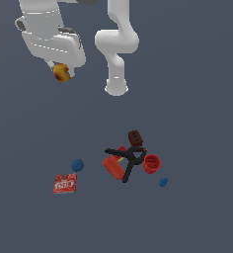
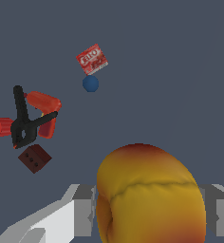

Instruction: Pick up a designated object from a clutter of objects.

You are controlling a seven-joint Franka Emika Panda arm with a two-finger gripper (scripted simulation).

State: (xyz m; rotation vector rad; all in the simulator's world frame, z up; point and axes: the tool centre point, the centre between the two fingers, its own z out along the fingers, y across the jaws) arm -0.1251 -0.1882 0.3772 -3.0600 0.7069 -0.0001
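- Hanging high over the counter (image 1: 197, 217), the end effector (image 1: 62, 73) is gripping the yellow-orange ball (image 1: 62, 72), its fingers closed against the ball's two sides.
- The ball is sitting up near the top of the exterior view, toward that view's left, well apart from everything lying below.
- The wrist view is showing the ball (image 2: 149, 194) huge in the foreground, yellow with red patches and a crease running across it, and the pale grey fingers (image 2: 83, 209) are pressing in on either side.
- Down on the counter, the black clamp (image 1: 127, 159) is sprawling over the red-orange object (image 1: 113, 167), touching it.
- The dark-red block (image 1: 135, 137) is resting just beside the clamp's far end, showing small holes in its face in the wrist view (image 2: 34, 158).
- The red cup (image 1: 151, 163) is lying just beside the clamp, on the exterior view's right of it.
- One blue ball (image 1: 77, 165) is sitting apart from the pile toward the exterior view's left, near the red packet (image 1: 64, 183).
- A smaller-looking blue object (image 1: 163, 182) is lying near the cup.
- The white arm (image 1: 116, 44) is rising from its base behind the pile.
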